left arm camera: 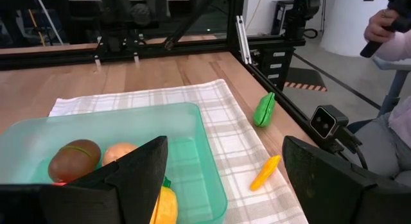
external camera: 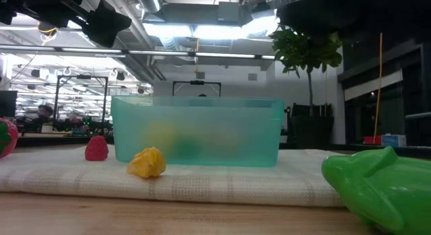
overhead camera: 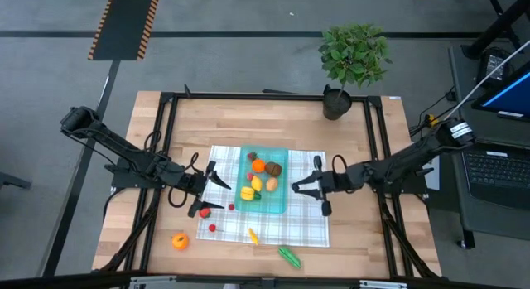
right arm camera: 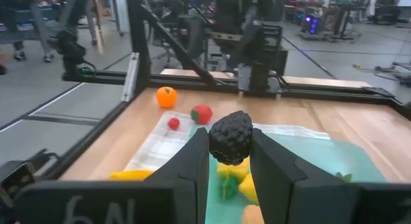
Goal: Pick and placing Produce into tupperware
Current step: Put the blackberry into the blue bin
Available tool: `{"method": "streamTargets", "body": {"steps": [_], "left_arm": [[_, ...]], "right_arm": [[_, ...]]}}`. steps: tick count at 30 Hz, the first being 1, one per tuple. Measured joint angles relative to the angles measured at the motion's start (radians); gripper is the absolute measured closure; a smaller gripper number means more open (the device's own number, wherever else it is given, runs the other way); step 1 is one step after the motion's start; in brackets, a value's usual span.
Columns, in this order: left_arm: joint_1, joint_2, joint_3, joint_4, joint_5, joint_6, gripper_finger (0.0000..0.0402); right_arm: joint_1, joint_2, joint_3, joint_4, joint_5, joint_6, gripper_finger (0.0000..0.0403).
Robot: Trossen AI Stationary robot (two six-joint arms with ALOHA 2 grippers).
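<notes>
Dark bumpy produce piece [right arm camera: 232, 137], blackberry-like, clamped between the right gripper's [overhead camera: 296, 188] fingers, fingertips closed on its sides; wrist view shows it held above the tupperware [overhead camera: 283, 202], high view puts the gripper at the container's right edge, just beside or barely over the rim. Step in hand, as I judge it: carry-and-drop. To do it well, bring the piece clearly inside the rim before parting the fingers, and release low so a light toy does not bounce out; aim for the bare teal floor toward the near end, since the far end is already crowded. Inside the tupperware: an orange piece [overhead camera: 258, 166], a brown one [overhead camera: 275, 168], a tan one [overhead camera: 271, 184], yellow pieces [overhead camera: 248, 192], something green and red among them, hard to sort. Still out on the checked cloth [overhead camera: 310, 231]: two small red pieces [overhead camera: 213, 228], a yellow-orange sliver [overhead camera: 252, 236], a green pod [overhead camera: 289, 256] at the cloth's front edge; a larger red piece [overhead camera: 204, 212] at the cloth's left edge by the left gripper; an orange fruit [overhead camera: 180, 241] on bare table wood [overhead camera: 389, 132] off the cloth's left corner. Left gripper [overhead camera: 204, 190] hovers just left of the container, fingers spread wide, holding nothing. Potted plant [overhead camera: 352, 57] at the back, well apart. A person's sleeve and hand [left arm camera: 385, 25] show beyond the table's edge in the left wrist view.
</notes>
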Motion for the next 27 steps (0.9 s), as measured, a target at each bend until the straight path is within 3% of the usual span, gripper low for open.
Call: {"method": "streamTargets", "body": {"steps": [20,27], "left_arm": [[0.000,0.000,0.000,0.000,0.000,-0.001,0.0104],[0.000,0.000,0.000,0.000,0.000,-0.001,0.0104]], "right_arm": [[-0.122,0.319,0.314,-0.043,-0.202,-0.057,0.0310],[-0.124,0.325,0.413,-0.332,-0.213,-0.051,0.0310]]}}
